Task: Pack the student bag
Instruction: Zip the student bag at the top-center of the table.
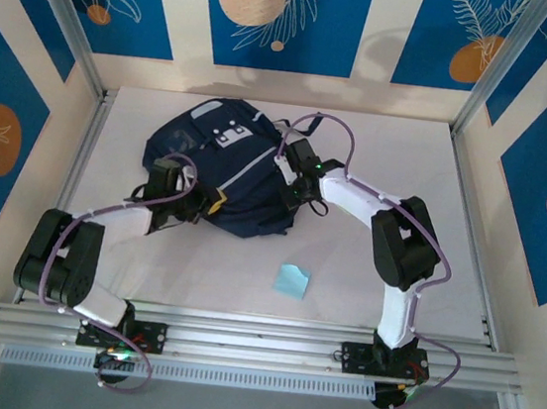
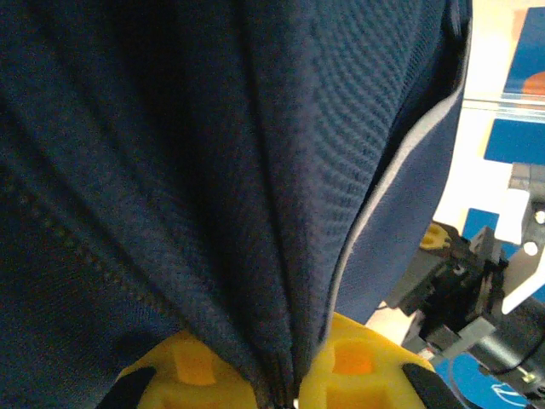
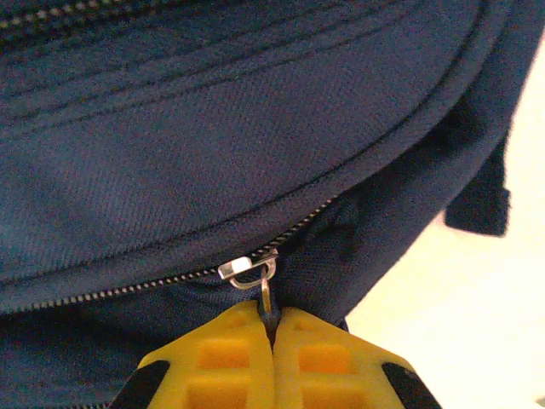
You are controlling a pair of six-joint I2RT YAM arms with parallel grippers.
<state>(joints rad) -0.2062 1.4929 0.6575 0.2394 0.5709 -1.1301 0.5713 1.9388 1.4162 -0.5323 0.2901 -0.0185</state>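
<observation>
student bag [image 1: 227, 174] sits upper centre — your left gripper [image 2: 294, 379] pinches its fabric, your right gripper [image 3: 274, 322] clamps its zipper pull [image 3: 266, 294].

The student bag [image 1: 227, 174] lies on the table [image 1: 400, 150]; left gripper [image 1: 211, 204] at its near-left edge, right gripper [image 1: 286, 169] at its right side, a paper sheet [image 1: 292, 281] before it, apart.
</observation>
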